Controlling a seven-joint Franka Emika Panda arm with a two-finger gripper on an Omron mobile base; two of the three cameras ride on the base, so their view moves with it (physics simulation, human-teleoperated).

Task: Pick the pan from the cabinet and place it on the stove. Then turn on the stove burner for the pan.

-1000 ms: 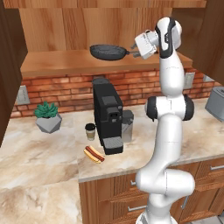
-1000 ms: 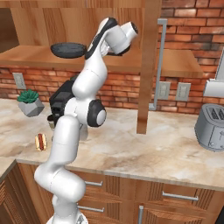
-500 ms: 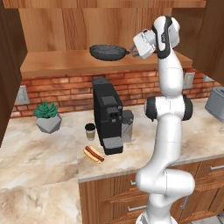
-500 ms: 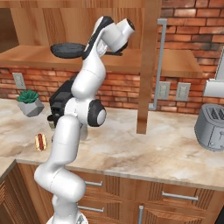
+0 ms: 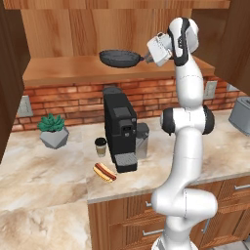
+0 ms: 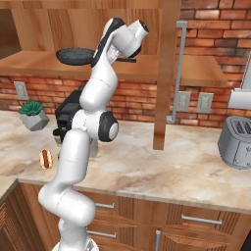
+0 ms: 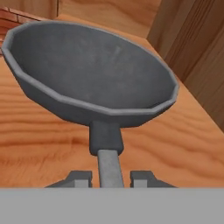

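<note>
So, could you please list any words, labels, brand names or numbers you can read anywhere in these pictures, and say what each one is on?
None: no readable text shows in any view.
The pan, coffee machine, paper cup and toaster carry no visible lettering.
The wall outlets are plain, with no markings visible.

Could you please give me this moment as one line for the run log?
phase: grasping | gripper: astride pan handle, jaws not yet touching it | pan: on cabinet shelf | stove step: not begun
</note>
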